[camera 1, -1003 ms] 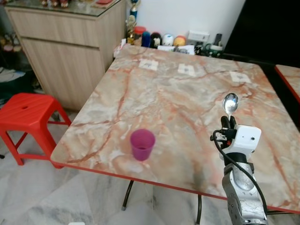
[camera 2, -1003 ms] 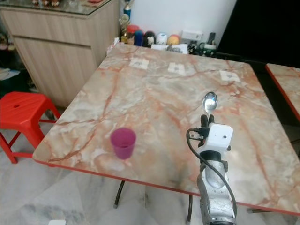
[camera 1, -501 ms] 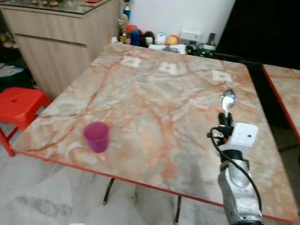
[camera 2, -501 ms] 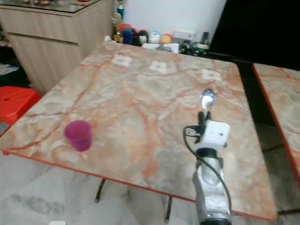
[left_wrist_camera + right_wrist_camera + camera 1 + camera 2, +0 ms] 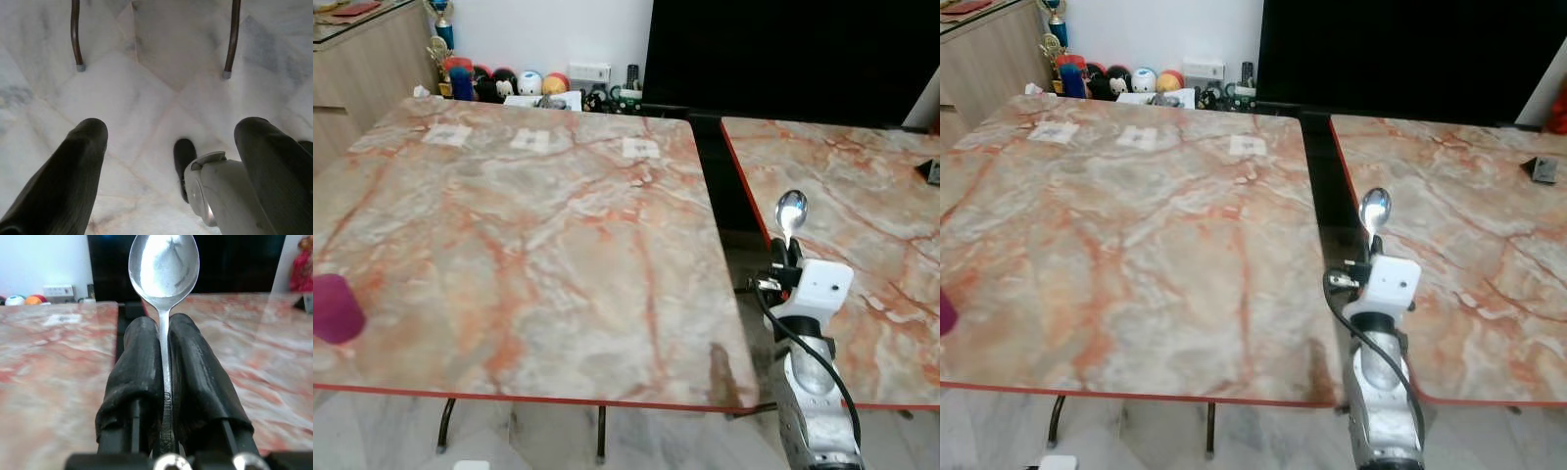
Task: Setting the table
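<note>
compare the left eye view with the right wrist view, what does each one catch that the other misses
The left eye view alone shows the purple plastic cup at the near left of the big marbled table and the right arm's white wrist housing. The right wrist view alone shows up close the right gripper, its two black fingers pressed on the handle. Both show the shiny silver metal spoon, bowl up, and the second marbled table.
</note>
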### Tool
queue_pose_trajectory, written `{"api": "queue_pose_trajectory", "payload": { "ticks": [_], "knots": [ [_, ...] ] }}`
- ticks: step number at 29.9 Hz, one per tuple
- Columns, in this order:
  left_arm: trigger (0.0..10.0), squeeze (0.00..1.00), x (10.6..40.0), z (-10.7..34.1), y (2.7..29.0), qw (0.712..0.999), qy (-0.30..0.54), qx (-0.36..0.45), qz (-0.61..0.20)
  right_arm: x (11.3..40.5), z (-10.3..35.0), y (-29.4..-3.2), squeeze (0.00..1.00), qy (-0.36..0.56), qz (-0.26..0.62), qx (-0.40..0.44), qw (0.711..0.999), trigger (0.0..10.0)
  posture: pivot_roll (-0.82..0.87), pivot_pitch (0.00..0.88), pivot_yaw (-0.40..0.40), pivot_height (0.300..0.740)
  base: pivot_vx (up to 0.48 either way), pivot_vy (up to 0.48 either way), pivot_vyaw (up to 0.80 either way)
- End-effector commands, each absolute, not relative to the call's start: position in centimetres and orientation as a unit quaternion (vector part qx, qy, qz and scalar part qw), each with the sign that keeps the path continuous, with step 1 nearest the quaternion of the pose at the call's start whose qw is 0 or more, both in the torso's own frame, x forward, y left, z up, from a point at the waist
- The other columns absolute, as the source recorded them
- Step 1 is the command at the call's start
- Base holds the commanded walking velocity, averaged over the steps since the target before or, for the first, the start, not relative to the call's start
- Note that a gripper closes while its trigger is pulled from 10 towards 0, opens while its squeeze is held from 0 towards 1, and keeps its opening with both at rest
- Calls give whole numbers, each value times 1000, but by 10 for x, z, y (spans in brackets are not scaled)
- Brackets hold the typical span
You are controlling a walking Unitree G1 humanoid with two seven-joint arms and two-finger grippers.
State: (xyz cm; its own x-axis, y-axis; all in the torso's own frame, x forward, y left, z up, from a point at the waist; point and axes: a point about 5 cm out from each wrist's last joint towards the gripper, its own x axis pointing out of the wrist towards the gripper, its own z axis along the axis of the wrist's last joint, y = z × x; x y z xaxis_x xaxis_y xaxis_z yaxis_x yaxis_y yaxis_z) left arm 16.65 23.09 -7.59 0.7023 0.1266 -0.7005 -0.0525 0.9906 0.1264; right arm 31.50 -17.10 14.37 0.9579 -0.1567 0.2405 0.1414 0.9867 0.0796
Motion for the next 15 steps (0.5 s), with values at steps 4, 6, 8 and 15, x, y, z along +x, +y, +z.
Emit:
{"api": "queue_pose_trajectory", "payload": {
  "ticks": [4,6,8,15],
  "knots": [
    [10000,0,158,-82,223,913,403,44,38,313,144,-180,0,-129,-90,24,987,10000,24,93,-38,740,0,-461,0],
    [10000,0,158,-83,223,913,403,43,38,313,144,-180,0,-129,-91,24,987,10000,24,93,-38,740,0,-461,0],
    [10000,0,157,-83,223,913,404,43,38,313,144,-181,0,-129,-92,23,987,10000,24,93,-38,740,0,-461,0],
    [10000,0,155,-84,223,912,407,42,39,313,145,-181,0,-129,-93,22,987,10000,23,97,-39,740,0,-461,0]
  ]
}}
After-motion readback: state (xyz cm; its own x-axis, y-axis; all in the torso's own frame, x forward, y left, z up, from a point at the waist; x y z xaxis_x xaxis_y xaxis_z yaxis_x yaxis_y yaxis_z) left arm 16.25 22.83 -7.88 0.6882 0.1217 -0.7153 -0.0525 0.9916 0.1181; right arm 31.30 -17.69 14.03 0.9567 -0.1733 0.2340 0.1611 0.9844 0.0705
